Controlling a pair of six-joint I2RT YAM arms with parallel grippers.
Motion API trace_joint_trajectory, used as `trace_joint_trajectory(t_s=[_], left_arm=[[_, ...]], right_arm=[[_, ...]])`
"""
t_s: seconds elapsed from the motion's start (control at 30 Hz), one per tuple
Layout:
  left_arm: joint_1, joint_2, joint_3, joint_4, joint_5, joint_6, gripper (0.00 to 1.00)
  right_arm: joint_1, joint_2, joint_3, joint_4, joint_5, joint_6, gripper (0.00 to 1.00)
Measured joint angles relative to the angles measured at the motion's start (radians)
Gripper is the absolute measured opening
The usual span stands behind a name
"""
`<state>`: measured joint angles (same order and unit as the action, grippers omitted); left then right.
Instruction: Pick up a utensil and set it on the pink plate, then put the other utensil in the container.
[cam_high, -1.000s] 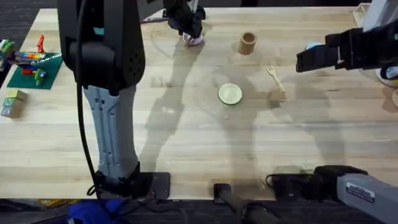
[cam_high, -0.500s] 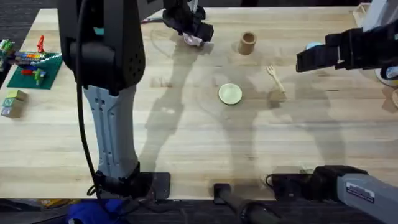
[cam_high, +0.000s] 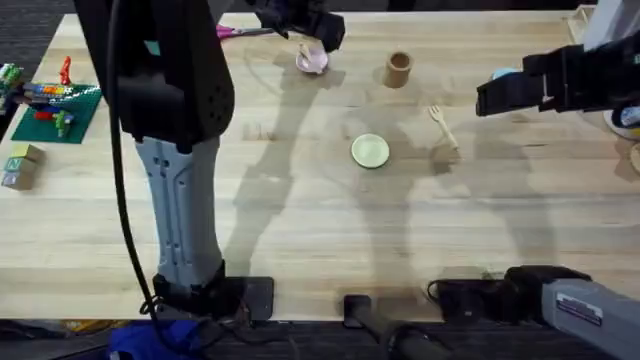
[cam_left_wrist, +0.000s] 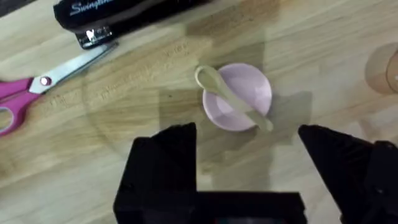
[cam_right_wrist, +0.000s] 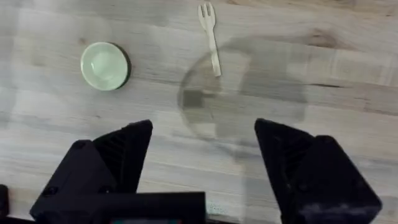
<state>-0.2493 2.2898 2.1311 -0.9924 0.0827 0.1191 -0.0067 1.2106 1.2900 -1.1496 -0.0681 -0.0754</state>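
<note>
The spoon (cam_left_wrist: 231, 99) lies across the pink plate (cam_left_wrist: 249, 84), its bowl over one rim and its handle tip past the opposite rim, so the first half of the task looks done. The left end effector (cam_left_wrist: 245, 165) hangs just above and beside the plate with its fingers spread wide and nothing between them. The fork (cam_right_wrist: 210, 36) lies flat on the desk (cam_high: 300, 230), well apart from the wooden container (cam_high: 398, 69) at the far side and near the pale yellow plate (cam_right_wrist: 104, 65). The right end effector (cam_right_wrist: 202, 171) hovers to the right of the fork, fingers spread and empty. The next move, as I judge it, is a descent over the thin handle, which lies flush with the wood and offers little to pinch. In the overhead view the left arm's dark bulk hides part of the pink plate.
</note>
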Motion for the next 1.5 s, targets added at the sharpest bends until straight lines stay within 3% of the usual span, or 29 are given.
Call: trace_joint_trajectory(t_s=[0.4, 0.77, 1.03, 1.17, 1.27, 1.37, 1.5], left_arm=[[0.0, -0.151, -0.001, -0.098, 0.003, -0.001, 0.998], [-0.027, -0.37, -0.158, -0.11, 0.001, 0.0, 0.998], [-0.073, -0.559, -0.507, 0.035, -0.035, -0.04, 0.996], [-0.085, -0.68, -0.664, 0.054, -0.033, -0.052, 0.996], [-0.085, -0.781, -0.76, 0.073, -0.017, -0.047, 0.996], [-0.08, -0.885, -0.87, 0.159, 0.016, -0.042, 0.996], [-0.045, -1.011, -1.022, 0.261, 0.106, 0.01, 0.996]], right_arm=[[0.0, 0.0, 0.0, 0.0, 0.0, 0.0, 0.998], [0.0, 0.068, 0.003, 0.005, 0.0, 0.0, 0.997], [0.0, 0.068, 0.003, 0.049, 0.0, -0.023, 0.998], [0.0, 0.068, 0.003, 0.053, 0.0, -0.026, 0.998], [0.0, 0.068, 0.003, 0.053, 0.0, -0.026, 0.998], [0.0, 0.068, 0.003, 0.053, 0.0, -0.026, 0.998], [0.0, 0.068, 0.003, 0.053, 0.0, -0.026, 0.997]])
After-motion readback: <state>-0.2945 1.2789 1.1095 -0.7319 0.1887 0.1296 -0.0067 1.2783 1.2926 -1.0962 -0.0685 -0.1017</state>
